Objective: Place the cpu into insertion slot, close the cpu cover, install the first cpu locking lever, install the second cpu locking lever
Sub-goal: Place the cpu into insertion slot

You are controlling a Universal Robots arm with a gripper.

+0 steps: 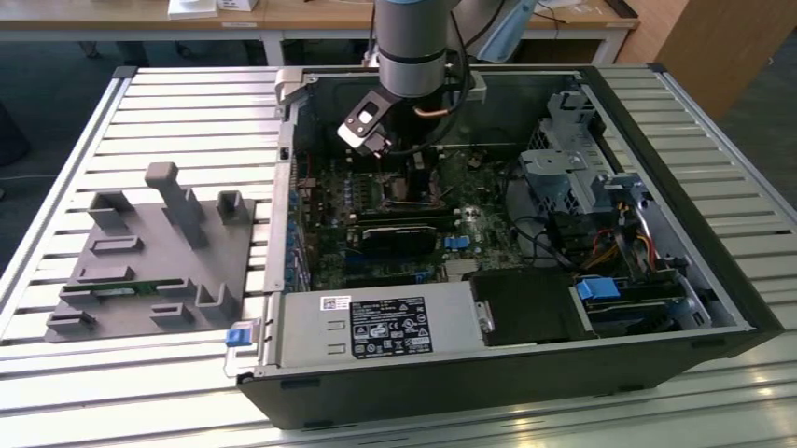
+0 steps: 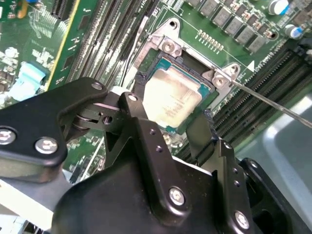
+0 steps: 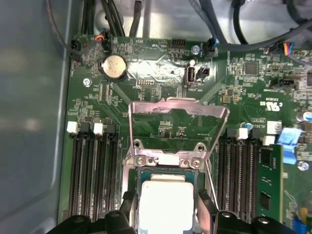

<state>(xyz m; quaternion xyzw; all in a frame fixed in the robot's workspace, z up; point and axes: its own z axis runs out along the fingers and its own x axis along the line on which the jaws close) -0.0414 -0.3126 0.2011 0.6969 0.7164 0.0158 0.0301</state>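
In the exterior view, an open black computer case (image 1: 498, 378) lies on a slatted metal table (image 1: 187, 121). A grey moulded parts holder (image 1: 149, 271) sits at the case's 9 o'clock. The arm reaches down into the case, toward the 12 o'clock end of the green motherboard (image 1: 373, 233).

In both wrist views, the black two-fingered tool (image 2: 168, 114) is open around the cpu (image 2: 173, 97), a small flat square chip with a silvery-tan face and a thin green edge. The fingers stand apart on two opposite sides of the chip, and do not grip it. The cpu lies square within the dark-framed insertion slot (image 2: 155, 62). I cannot tell whether it is fully seated or a hair above the contacts.

The cpu cover (image 3: 178, 104), a thin silvery frame with a cut-out middle, is swung back on its hinge and lies open over the board. A thin steel locking lever (image 2: 273, 100) juts out from one corner of the socket.

The main risk is probably a tilt. If the chip meets the slot at a slight angle or off register, pressing it down could bend the contacts. If one finger drags when the tool pulls away, it could lift a corner back out. The lever is also close enough to catch the tool if the tool moves sideways.
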